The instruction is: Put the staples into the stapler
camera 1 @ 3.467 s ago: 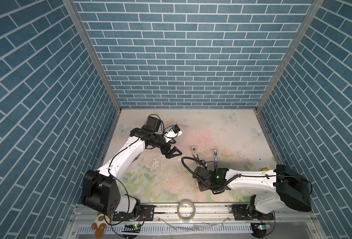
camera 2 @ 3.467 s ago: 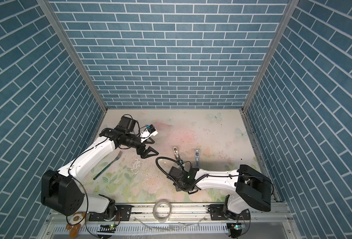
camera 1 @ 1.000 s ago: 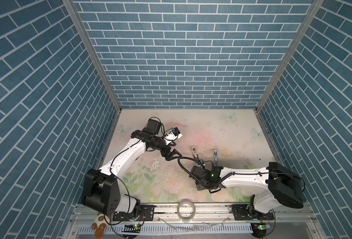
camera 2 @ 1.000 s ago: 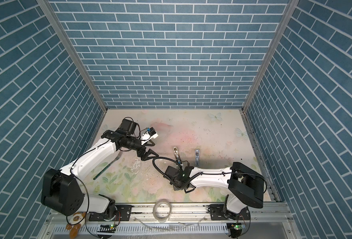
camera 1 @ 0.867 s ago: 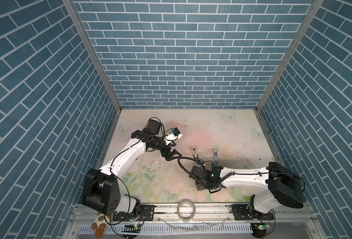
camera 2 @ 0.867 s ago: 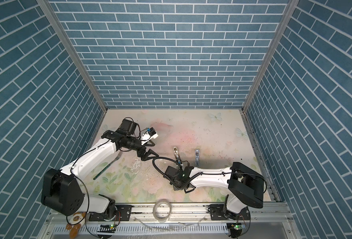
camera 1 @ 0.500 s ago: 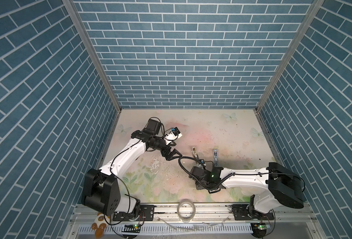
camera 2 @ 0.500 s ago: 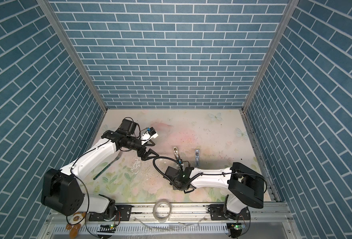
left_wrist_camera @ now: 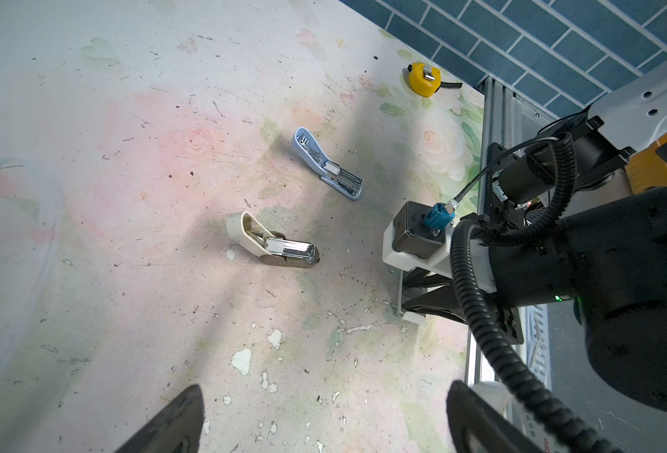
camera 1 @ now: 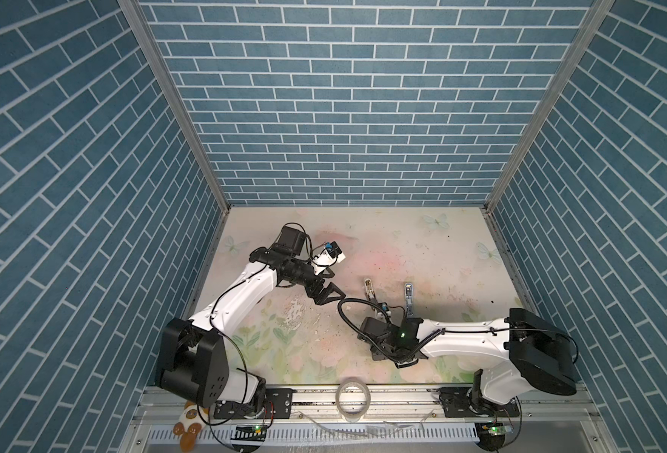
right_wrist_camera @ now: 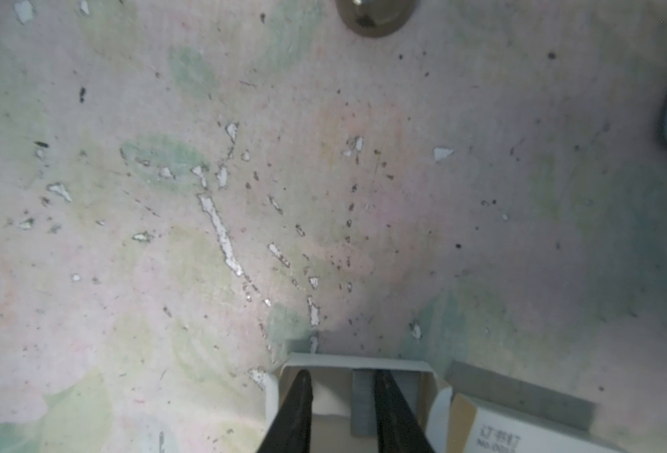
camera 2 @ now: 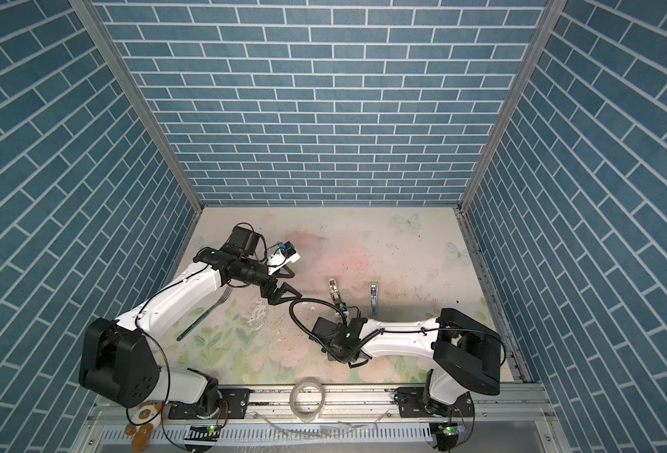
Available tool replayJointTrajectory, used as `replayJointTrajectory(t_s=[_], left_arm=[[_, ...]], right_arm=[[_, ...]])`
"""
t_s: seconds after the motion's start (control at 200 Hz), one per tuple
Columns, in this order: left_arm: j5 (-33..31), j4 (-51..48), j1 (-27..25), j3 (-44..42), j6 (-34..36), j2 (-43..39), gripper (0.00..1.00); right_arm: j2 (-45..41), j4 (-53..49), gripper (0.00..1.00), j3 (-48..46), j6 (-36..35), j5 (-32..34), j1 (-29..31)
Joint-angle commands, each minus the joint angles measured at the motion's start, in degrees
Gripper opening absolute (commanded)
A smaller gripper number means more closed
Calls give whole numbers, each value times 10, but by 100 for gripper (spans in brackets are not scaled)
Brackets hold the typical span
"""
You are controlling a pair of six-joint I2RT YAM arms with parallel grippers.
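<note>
Grey staples (right_wrist_camera: 362, 404) seemingly between right gripper (right_wrist_camera: 342, 373) jaws; inside tray (right_wrist_camera: 357, 361)

Worn floral tabletop (camera 1: 422, 243), beige stapler (left_wrist_camera: 273, 245) and blue stapler (left_wrist_camera: 326, 162) lying open, yellow tape measure (left_wrist_camera: 424, 78), fork (camera 2: 206, 312), staples tray (right_wrist_camera: 355, 361) beside staples box (right_wrist_camera: 496, 427).

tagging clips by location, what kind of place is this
Likely a robot lab test cell, not a real room: brick-pattern wall panels box in a floral tabletop, and the left arm and right arm stand on an aluminium rail at its edge.
</note>
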Motion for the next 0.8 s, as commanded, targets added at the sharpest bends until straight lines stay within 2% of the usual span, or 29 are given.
replayJointTrajectory(t_s=[0.0, 0.23, 0.58, 0.795], left_arm=[[8, 5, -2, -7, -3, 5, 97], [11, 5, -3, -6, -6, 15, 97], [8, 3, -2, -7, -5, 11, 97], [9, 7, -3, -10, -5, 12, 97]], right_arm=[[-11, -47, 31, -3, -1, 13, 4], [-9, -50, 32, 6, -29, 10, 4], [-10, -75, 34, 15, -27, 20, 5], [-21, -51, 37, 3, -27, 12, 4]])
